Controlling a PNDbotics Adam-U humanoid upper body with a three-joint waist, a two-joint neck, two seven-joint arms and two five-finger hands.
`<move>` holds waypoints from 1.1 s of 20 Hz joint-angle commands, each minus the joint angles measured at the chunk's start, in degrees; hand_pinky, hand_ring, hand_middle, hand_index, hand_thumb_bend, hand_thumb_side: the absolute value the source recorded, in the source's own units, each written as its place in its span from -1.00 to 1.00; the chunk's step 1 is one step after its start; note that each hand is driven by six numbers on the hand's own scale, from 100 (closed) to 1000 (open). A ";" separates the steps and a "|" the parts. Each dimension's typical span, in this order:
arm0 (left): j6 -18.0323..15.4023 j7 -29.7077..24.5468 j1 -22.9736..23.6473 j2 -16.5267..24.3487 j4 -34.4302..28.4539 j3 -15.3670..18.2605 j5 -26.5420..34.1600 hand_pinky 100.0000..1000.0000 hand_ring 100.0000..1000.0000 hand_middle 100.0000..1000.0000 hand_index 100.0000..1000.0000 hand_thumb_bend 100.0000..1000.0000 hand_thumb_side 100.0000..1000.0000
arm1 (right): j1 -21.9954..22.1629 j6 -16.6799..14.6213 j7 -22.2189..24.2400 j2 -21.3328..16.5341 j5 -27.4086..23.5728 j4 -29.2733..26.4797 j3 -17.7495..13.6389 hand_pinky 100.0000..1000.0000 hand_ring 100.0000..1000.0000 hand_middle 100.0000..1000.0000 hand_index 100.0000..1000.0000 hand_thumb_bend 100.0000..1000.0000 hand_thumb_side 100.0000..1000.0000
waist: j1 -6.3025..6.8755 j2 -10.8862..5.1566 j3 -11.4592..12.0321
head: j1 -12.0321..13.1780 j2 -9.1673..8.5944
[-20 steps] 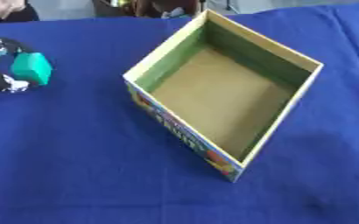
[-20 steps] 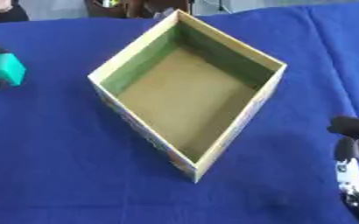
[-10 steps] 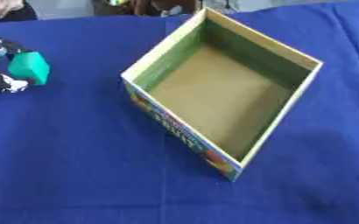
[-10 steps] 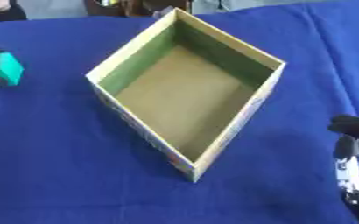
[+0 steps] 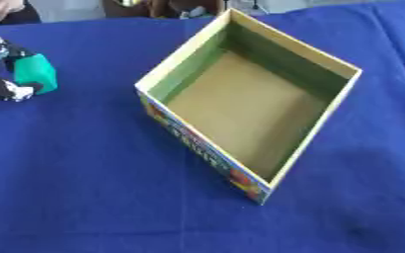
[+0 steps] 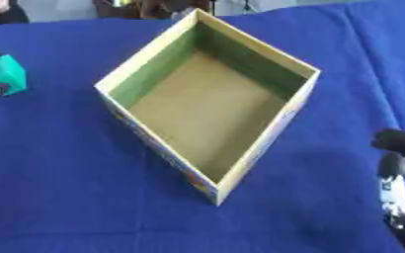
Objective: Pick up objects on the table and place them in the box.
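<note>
Green block [image 5: 36, 73] is gripped in the curled fingers of the left hand [image 5: 0, 69], left of the open box [image 5: 336, 66]. Whether the right hand [image 6: 401, 190] is spread cannot be told.

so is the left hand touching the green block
Touching. In the left eye view the left hand has its dark fingers curled round the green block at the table's left edge, with no gap between them; the box stands apart.

black left hand [image 5: 0, 69] w/ white marks, right hand [image 6: 400, 192] same
</note>
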 commanded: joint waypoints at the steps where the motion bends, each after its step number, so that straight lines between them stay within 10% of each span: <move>1: 0.28 1.91 -1.05 1.56 -0.76 0.43 1.13 -0.12 0.12 -0.18 0.12 -1.00 0.23 | -0.09 0.26 -0.13 -0.27 0.62 -1.09 -0.47 0.66 0.55 0.13 0.52 -0.98 0.14 | 0.07 -1.39 0.18 | 0.21 -0.12; 22: 0.47 2.59 -2.37 -0.44 -3.74 -2.34 7.92 -0.28 -0.04 -0.29 -0.12 -1.00 0.04 | 1.08 0.70 -0.61 -2.20 -1.79 -1.09 -1.06 0.65 0.55 0.14 0.53 -1.00 0.11 | -0.31 -6.23 1.90 | -1.31 2.83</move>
